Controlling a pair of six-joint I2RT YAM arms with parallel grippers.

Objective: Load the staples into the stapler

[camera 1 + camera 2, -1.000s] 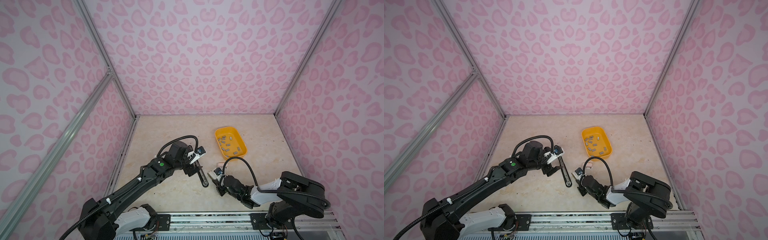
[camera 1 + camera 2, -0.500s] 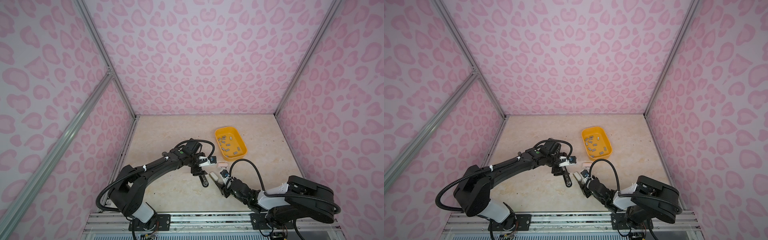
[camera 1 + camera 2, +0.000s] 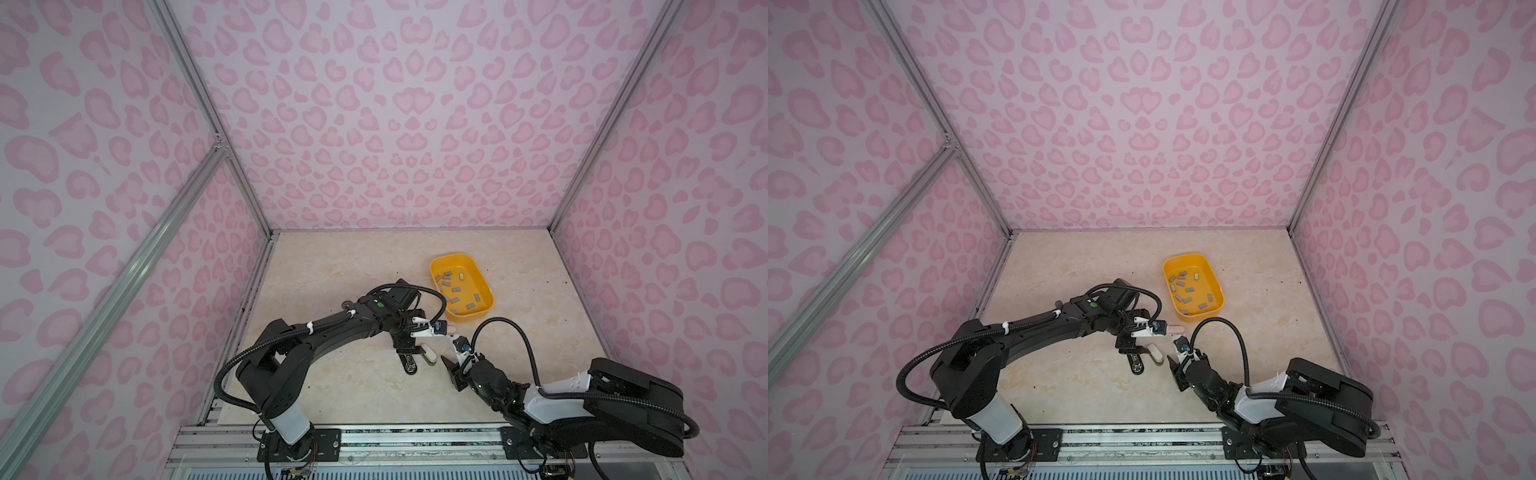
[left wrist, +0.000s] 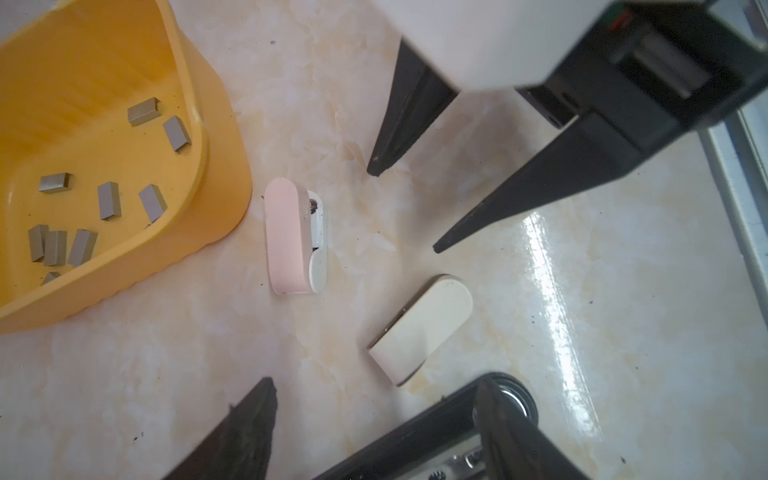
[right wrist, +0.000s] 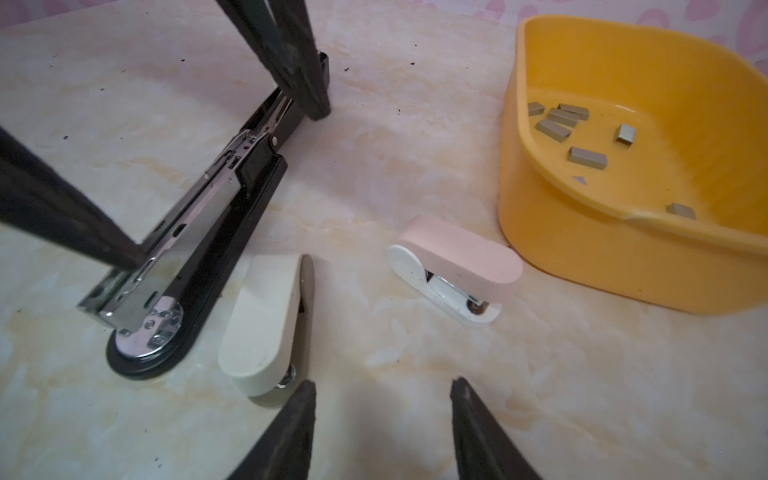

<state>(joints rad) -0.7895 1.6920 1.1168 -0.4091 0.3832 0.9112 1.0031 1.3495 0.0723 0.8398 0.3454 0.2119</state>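
Staples (image 5: 588, 158): all in the yellow tray (image 5: 582, 249), loose on its floor. A dozen or so short grey strips, some bunched, some alone; none seen outside it. Black stapler (image 5: 199, 232) lies on the table w/ its metal channel showing, so prob. the one to fill. Cream stapler (image 5: 266, 320) sits just beside it, pink stapler (image 5: 461, 253) btwn that and the tray.

Left gripper (image 4: 374, 382) is spread wide over the black stapler, clamping nothing. One finger looks to touch the channel, can't confirm. Right gripper (image 5: 382, 384) is also spread and empty, low near the cream stapler.

Handling, my guess: strips are v. light, stiff and slick, and apt to snap into bits if pinched hard. They lie flat, so there's little to catch. Best taken across the narrow width, mid-length, on the long edges, w/ a gentle squeeze. Pick a lone one, away from the tray wall.
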